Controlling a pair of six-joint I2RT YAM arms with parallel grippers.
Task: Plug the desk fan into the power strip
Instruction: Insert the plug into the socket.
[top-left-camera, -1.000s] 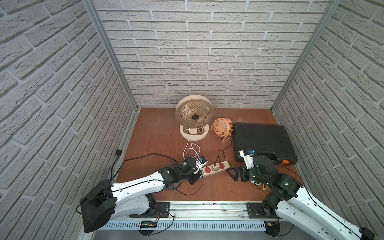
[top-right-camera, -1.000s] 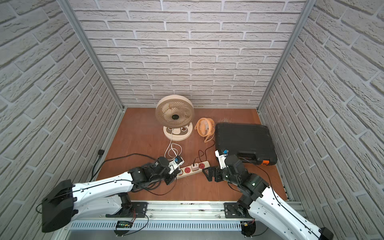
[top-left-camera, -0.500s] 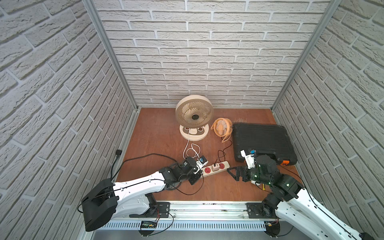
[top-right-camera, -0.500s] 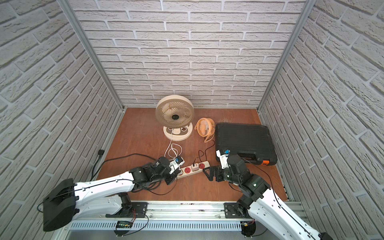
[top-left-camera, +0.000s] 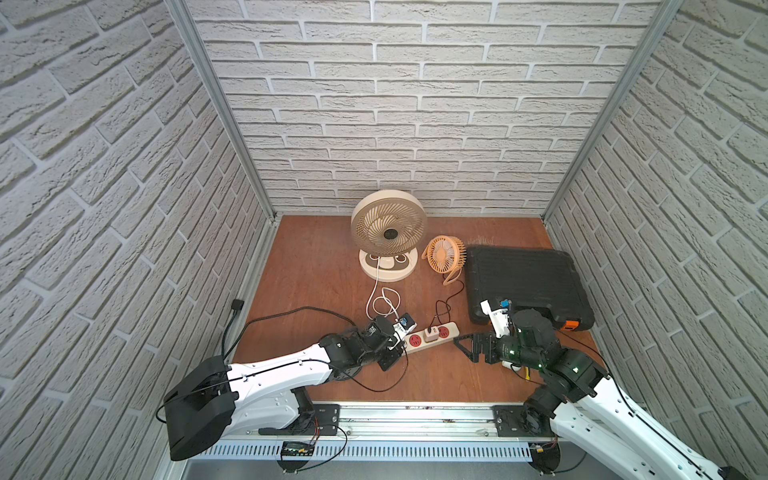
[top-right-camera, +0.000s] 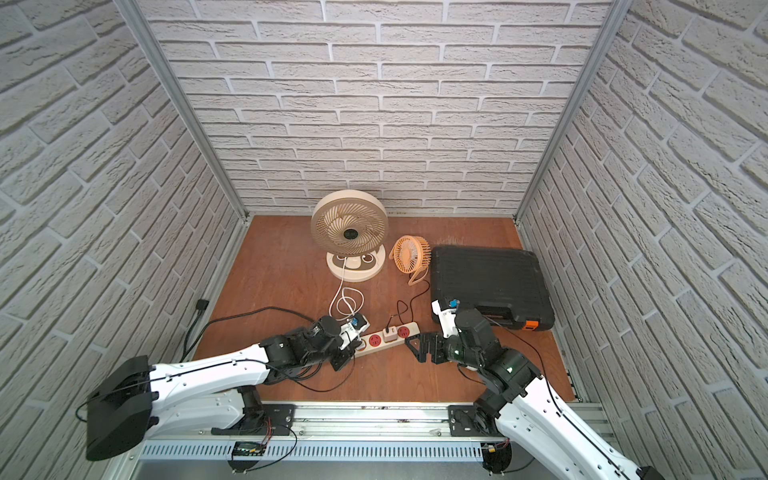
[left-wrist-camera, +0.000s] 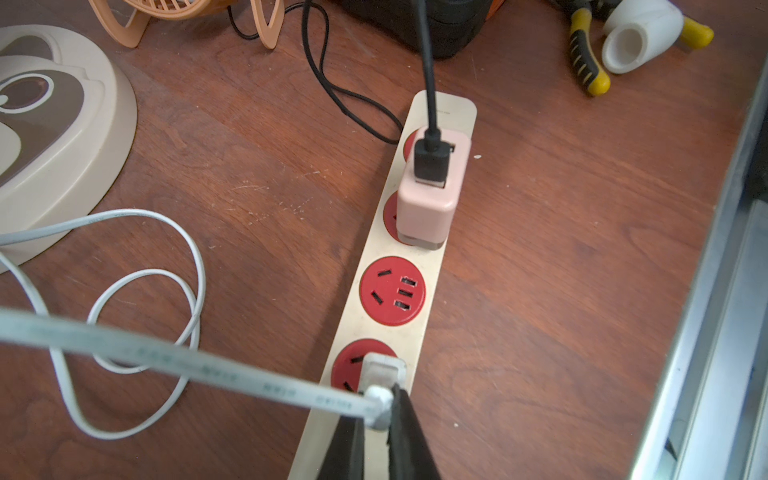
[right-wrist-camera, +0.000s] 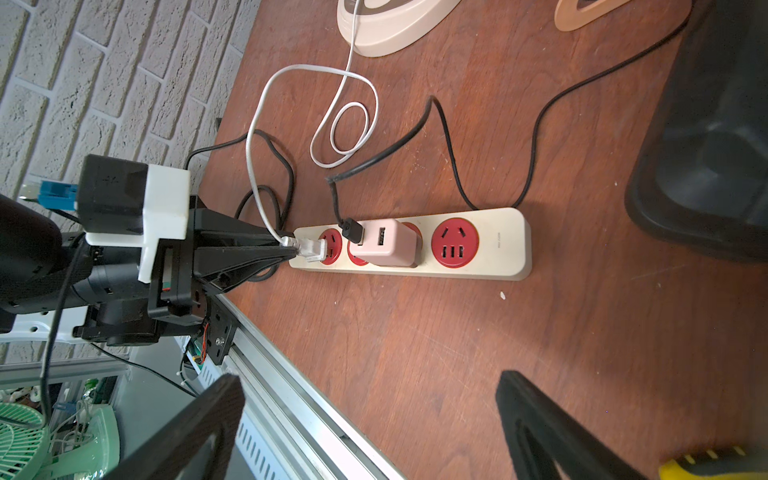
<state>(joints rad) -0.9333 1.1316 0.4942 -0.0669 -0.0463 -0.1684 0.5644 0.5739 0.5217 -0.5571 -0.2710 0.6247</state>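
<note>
The beige desk fan (top-left-camera: 388, 232) (top-right-camera: 349, 226) stands at the back of the table. Its white cable (top-left-camera: 376, 291) (left-wrist-camera: 199, 282) loops forward to a white plug (left-wrist-camera: 382, 370) (right-wrist-camera: 309, 248). My left gripper (left-wrist-camera: 380, 409) (top-left-camera: 397, 332) (top-right-camera: 353, 332) is shut on that plug. The plug's tip rests on the red socket at the near end of the cream power strip (left-wrist-camera: 415, 332) (right-wrist-camera: 503, 245) (top-left-camera: 453, 328) (top-right-camera: 411, 328); how deep it sits I cannot tell. My right gripper (right-wrist-camera: 370, 378) (top-left-camera: 464, 348) (top-right-camera: 413, 350) is open and empty, just off the strip's other end.
A pink adapter (left-wrist-camera: 424, 208) (right-wrist-camera: 386, 247) with a black cable fills a middle socket and leads to a small orange fan (top-left-camera: 444, 253). A black case (top-left-camera: 523, 282) lies at the right. Yellow-handled pliers (left-wrist-camera: 582, 62) and a white pipe piece (left-wrist-camera: 640, 37) lie beyond the strip.
</note>
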